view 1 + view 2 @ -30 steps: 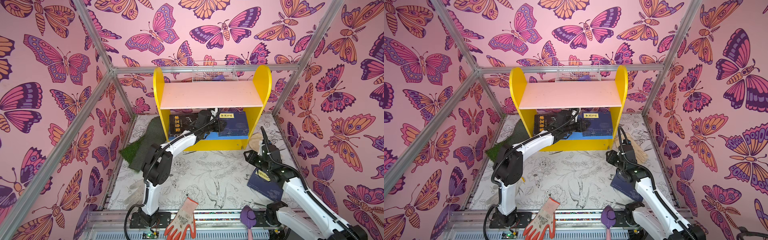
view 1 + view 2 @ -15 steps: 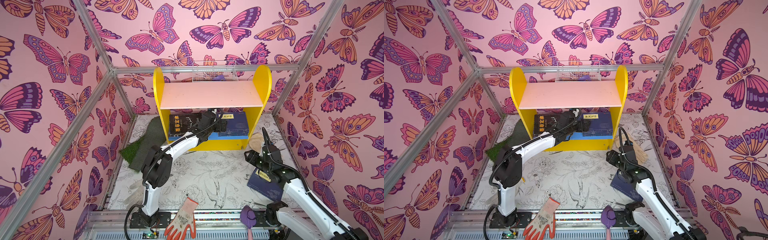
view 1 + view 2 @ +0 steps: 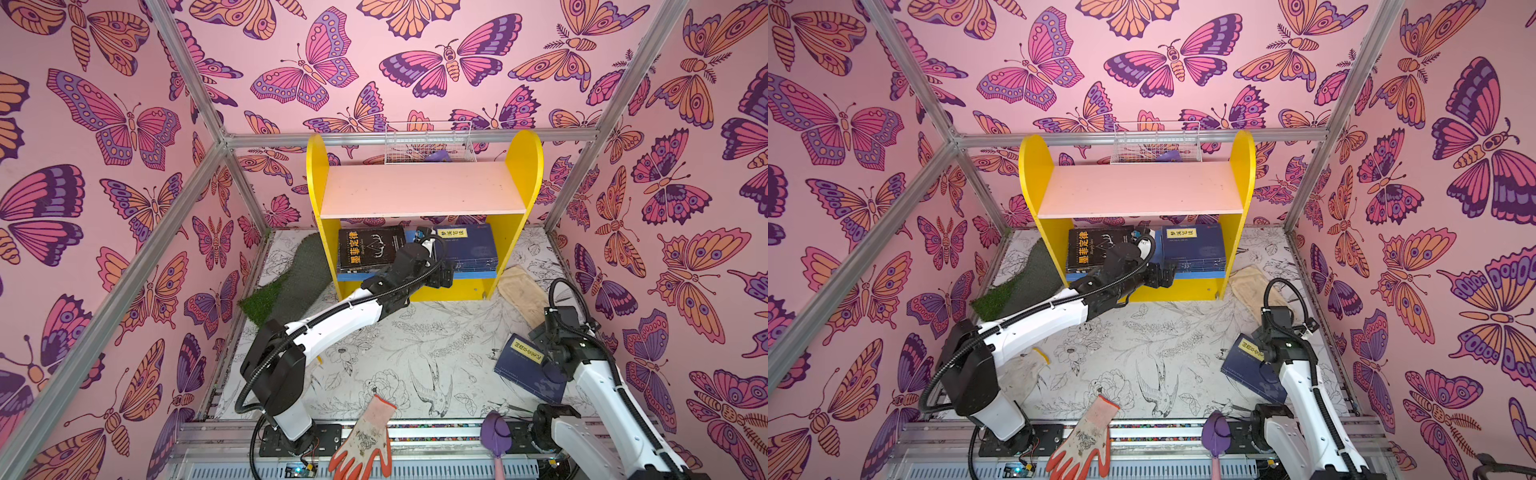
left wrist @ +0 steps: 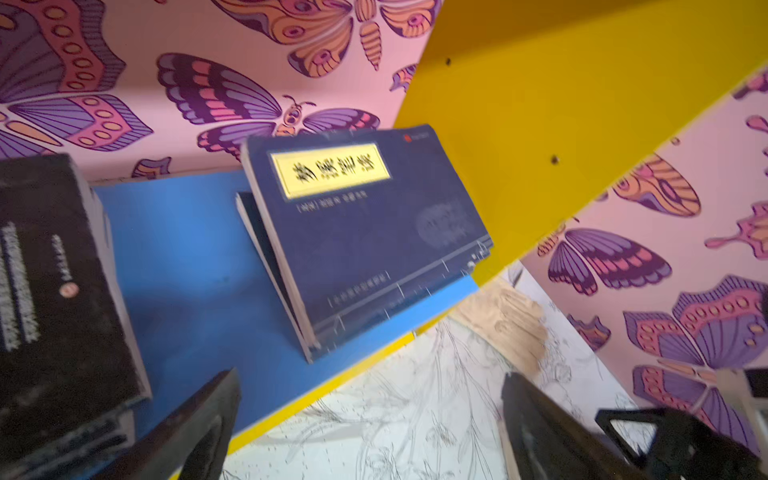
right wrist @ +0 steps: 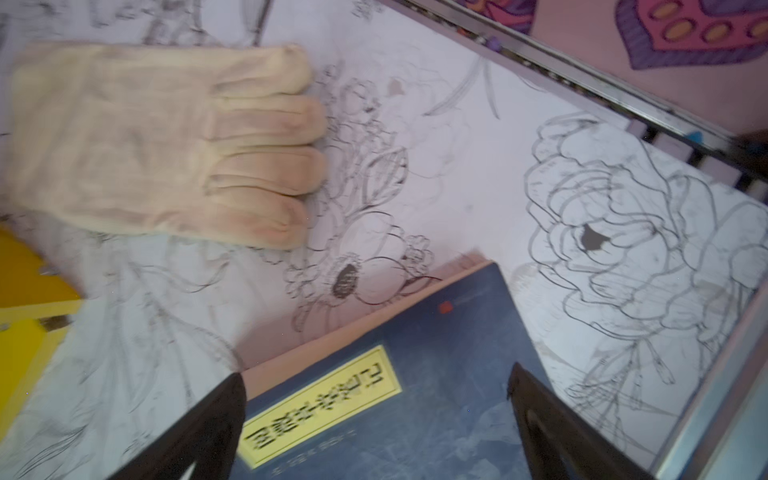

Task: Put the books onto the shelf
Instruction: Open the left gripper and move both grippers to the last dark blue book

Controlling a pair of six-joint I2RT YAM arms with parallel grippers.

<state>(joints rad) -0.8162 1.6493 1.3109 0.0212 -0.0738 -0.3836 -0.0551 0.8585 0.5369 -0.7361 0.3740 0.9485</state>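
Inside a butterfly-papered cell, the left tool (image 4: 365, 432) stands just in front of the shelf (image 3: 524, 174), jaws wide apart and holding nothing. The shelf's blue lower board (image 4: 187, 257) carries a black paperback stack (image 3: 368, 249) at its left end and navy books (image 3: 471, 249) with yellow labels at its right. Well apart, the right tool (image 5: 374, 386) hangs over a lone navy book (image 5: 436, 365) lying flat on the flower-printed worktop (image 3: 415, 353), jaws spread wide and gripping nothing, while a cream glove (image 5: 158, 141) lies between that book and the shelf
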